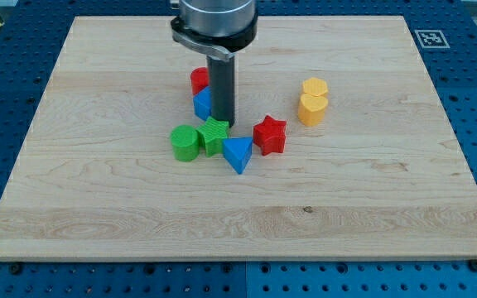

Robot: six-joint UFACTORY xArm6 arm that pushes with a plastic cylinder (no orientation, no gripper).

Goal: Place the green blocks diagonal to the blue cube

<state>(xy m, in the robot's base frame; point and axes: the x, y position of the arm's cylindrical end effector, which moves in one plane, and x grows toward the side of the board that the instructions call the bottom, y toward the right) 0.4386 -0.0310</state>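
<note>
Wooden bench (98, 207) carries the blue cube (203, 104), partly hidden behind my tip (224, 124). Green star (214, 135) and green cylinder (185, 142) sit at the cube's six and seven o'clock; no pincer shows

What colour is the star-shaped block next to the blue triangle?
Red: the star block sits at the view's right of the blue triangle, in the camera view.

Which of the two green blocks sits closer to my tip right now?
The green star-shaped block, just below and left of my tip. The green cylinder block lies farther toward the view's left, touching the star's far side.
</note>
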